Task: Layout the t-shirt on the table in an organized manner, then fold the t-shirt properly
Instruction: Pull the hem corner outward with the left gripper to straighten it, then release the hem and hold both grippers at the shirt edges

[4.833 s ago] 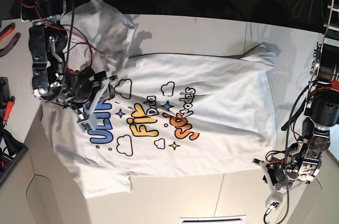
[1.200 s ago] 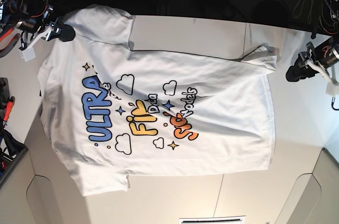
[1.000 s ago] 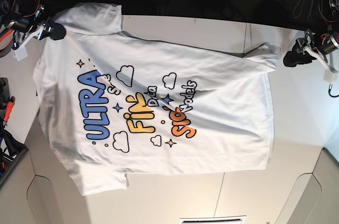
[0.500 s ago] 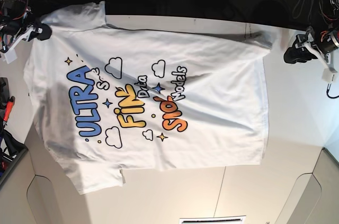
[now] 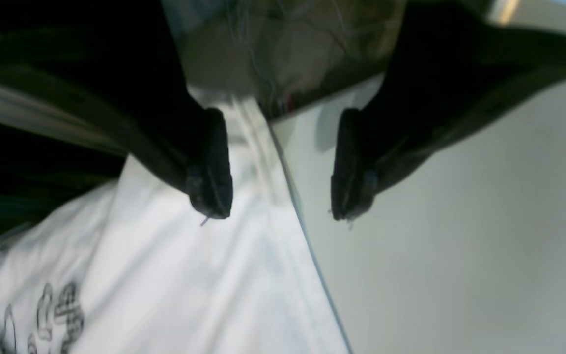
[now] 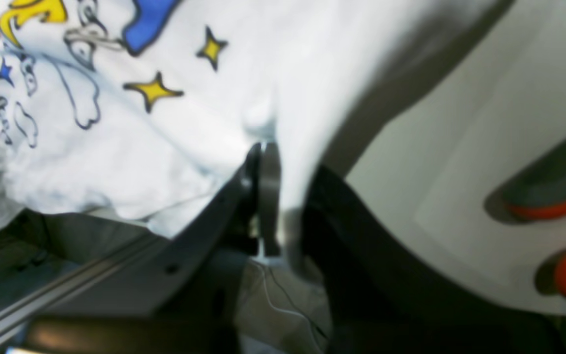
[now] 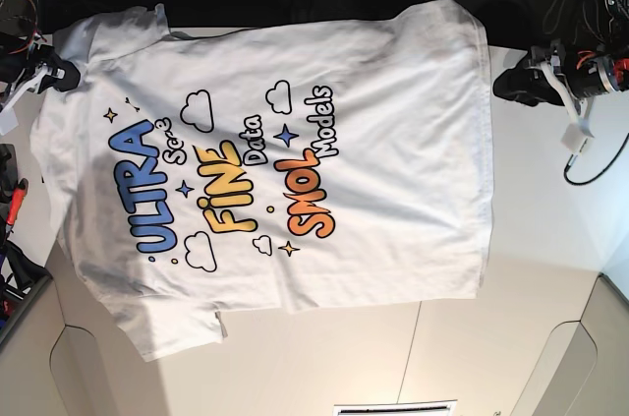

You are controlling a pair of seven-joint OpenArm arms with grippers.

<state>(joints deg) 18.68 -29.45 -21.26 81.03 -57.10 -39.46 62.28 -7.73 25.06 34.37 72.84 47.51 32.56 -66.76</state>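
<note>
Your t-shirt [image 7: 324, 180] lies spread across the worktop [image 7: 550, 268], its far edge hanging over the back. Right end effector [image 7: 61, 70] sits at its left corner, left end effector [image 7: 513, 84] just beside its right.

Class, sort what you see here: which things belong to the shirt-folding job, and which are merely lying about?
Job:
t-shirt
table
left gripper, open
right gripper, shut on the t-shirt

Lying about:
orange-handled tool
cables

t-shirt [image 7: 295, 160] print reading "ULTRA", "FINE", "Data", "SMOL", "Models", small word beside "ULTRA" unclear
</note>
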